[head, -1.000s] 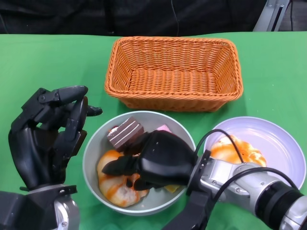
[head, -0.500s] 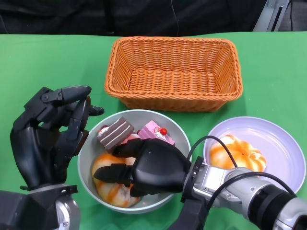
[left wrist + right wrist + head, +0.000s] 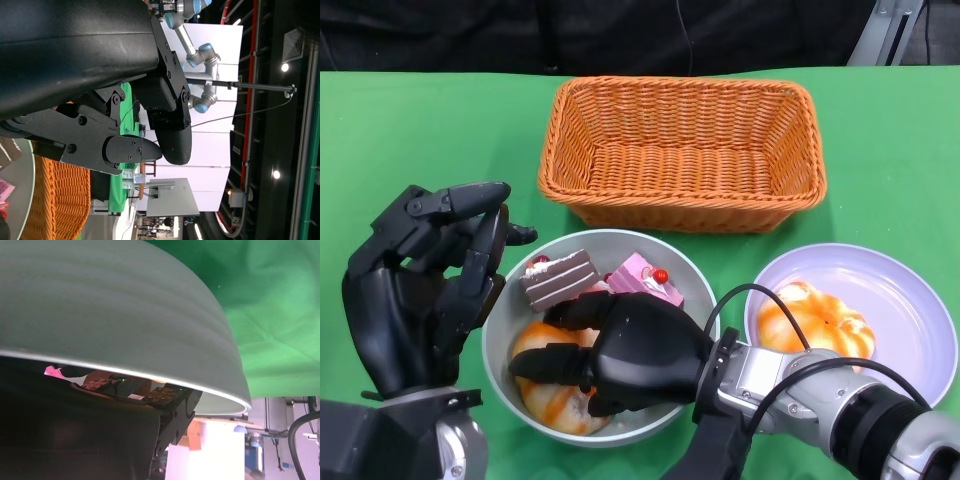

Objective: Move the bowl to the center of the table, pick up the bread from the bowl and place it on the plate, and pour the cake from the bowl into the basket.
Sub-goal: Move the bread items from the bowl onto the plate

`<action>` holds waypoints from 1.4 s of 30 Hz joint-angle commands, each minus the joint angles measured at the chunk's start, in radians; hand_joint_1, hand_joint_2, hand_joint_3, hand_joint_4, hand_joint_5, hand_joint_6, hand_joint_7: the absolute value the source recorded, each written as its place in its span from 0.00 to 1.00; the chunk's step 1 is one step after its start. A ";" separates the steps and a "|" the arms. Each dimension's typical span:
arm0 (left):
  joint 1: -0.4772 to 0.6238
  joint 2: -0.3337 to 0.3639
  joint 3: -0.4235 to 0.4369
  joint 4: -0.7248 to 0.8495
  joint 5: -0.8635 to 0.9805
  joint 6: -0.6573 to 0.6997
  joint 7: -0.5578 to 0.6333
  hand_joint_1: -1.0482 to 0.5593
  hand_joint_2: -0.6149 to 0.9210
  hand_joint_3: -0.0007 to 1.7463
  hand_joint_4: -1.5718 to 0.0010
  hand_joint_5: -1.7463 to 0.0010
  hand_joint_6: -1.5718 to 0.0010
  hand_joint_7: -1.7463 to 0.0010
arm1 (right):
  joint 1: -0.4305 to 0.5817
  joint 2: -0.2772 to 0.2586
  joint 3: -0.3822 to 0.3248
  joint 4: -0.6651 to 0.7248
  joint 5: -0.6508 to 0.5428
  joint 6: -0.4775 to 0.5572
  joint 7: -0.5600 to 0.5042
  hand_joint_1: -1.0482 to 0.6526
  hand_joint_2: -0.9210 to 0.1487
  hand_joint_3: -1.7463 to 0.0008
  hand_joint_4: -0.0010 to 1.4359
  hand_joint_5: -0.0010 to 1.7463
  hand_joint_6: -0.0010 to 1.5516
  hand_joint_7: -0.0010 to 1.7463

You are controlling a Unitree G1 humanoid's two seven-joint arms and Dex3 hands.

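Over the last second the bowl (image 3: 600, 335) has been shifted a little away from the plate (image 3: 850, 318), toward the left hand (image 3: 425, 290), and the right hand (image 3: 620, 355) has been carried with it, deeper across the bowl's near side. The cakes inside, a brown layered piece (image 3: 558, 278) and a pink one (image 3: 645, 279), have been shifted slightly left along with the bowl. The basket has not been moved.

The right hand's fingers (image 3: 548, 362) are seen spread over the bread (image 3: 545, 385) left in the bowl; whether the bread is actually gripped cannot be told, since the contact is hidden under the hand. The left hand is held upright just beside the bowl's rim, fingers curled, with nothing in it.

One bread (image 3: 812, 318) is already lying on the plate. It is judged that the second bread is now being reached for, and that the pouring of the cakes into the basket, just beyond the bowl, is not yet begun.
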 commanded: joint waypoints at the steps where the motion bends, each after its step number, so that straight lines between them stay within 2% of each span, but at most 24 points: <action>1: 0.009 -0.005 -0.001 -0.018 0.011 0.002 0.018 0.57 1.00 0.23 0.47 0.30 0.36 0.62 | 0.011 0.004 -0.001 -0.004 0.027 -0.011 0.058 0.35 0.01 0.96 0.36 0.03 0.27 0.00; 3: 0.010 -0.005 -0.003 -0.019 0.016 -0.001 0.023 0.57 1.00 0.24 0.48 0.30 0.36 0.62 | 0.012 -0.001 0.004 -0.031 0.032 0.015 0.126 0.36 0.00 0.97 0.38 0.03 0.26 0.00; 5: 0.013 -0.008 -0.005 -0.025 0.020 0.003 0.029 0.57 1.00 0.24 0.48 0.30 0.36 0.61 | 0.015 -0.006 0.006 -0.062 0.037 0.044 0.201 0.36 0.00 0.95 0.36 0.02 0.26 0.00; 7: 0.014 -0.011 -0.008 -0.032 0.019 0.005 0.033 0.56 1.00 0.23 0.47 0.30 0.36 0.61 | 0.015 -0.007 0.019 -0.096 0.023 0.087 0.274 0.32 0.00 0.94 0.30 0.00 0.27 0.01; 9: 0.016 -0.012 -0.011 -0.035 0.020 0.006 0.038 0.56 1.00 0.23 0.47 0.29 0.37 0.60 | 0.024 -0.007 0.023 -0.119 0.018 0.113 0.297 0.30 0.00 0.93 0.26 0.00 0.27 0.01; 11: 0.018 -0.010 -0.014 -0.040 0.019 0.007 0.042 0.56 1.00 0.23 0.47 0.29 0.37 0.60 | 0.036 -0.005 0.026 -0.121 0.014 0.124 0.274 0.29 0.00 0.92 0.24 0.00 0.26 0.00; 15: 0.020 -0.008 -0.015 -0.047 0.011 0.015 0.041 0.56 1.00 0.22 0.48 0.29 0.38 0.60 | 0.036 -0.004 0.039 -0.104 -0.003 0.131 0.226 0.29 0.01 0.97 0.28 0.02 0.27 0.01; 20: 0.023 -0.009 -0.014 -0.056 0.016 0.021 0.046 0.55 1.00 0.22 0.48 0.29 0.38 0.59 | 0.030 -0.006 0.056 -0.098 -0.018 0.139 0.210 0.30 0.01 0.99 0.31 0.02 0.29 0.01; 24: 0.019 -0.001 -0.012 -0.043 0.012 0.005 0.035 0.56 1.00 0.22 0.48 0.28 0.38 0.59 | 0.035 0.004 0.055 -0.060 -0.008 0.122 0.133 0.36 0.02 1.00 0.35 0.02 0.32 0.01; 28: 0.017 0.002 -0.010 -0.038 0.012 0.000 0.032 0.56 1.00 0.23 0.48 0.28 0.38 0.59 | 0.031 0.014 0.053 -0.024 0.003 0.110 0.114 0.41 0.01 1.00 0.35 0.02 0.32 0.01; 32: 0.017 0.003 -0.010 -0.037 0.013 -0.004 0.032 0.56 1.00 0.23 0.47 0.28 0.38 0.59 | 0.024 0.015 0.061 -0.020 -0.003 0.119 0.139 0.45 0.00 1.00 0.37 0.02 0.34 0.01; 36: 0.018 0.003 -0.010 -0.038 0.020 -0.005 0.035 0.57 1.00 0.24 0.47 0.28 0.38 0.58 | 0.020 0.018 0.067 0.000 -0.008 0.097 0.090 0.51 0.00 1.00 0.36 0.02 0.34 0.00; 42: 0.019 0.003 -0.009 -0.037 0.017 -0.009 0.034 0.56 1.00 0.24 0.48 0.28 0.39 0.57 | 0.009 0.027 0.079 0.031 -0.020 0.093 0.056 0.50 0.05 1.00 0.47 0.05 0.37 0.01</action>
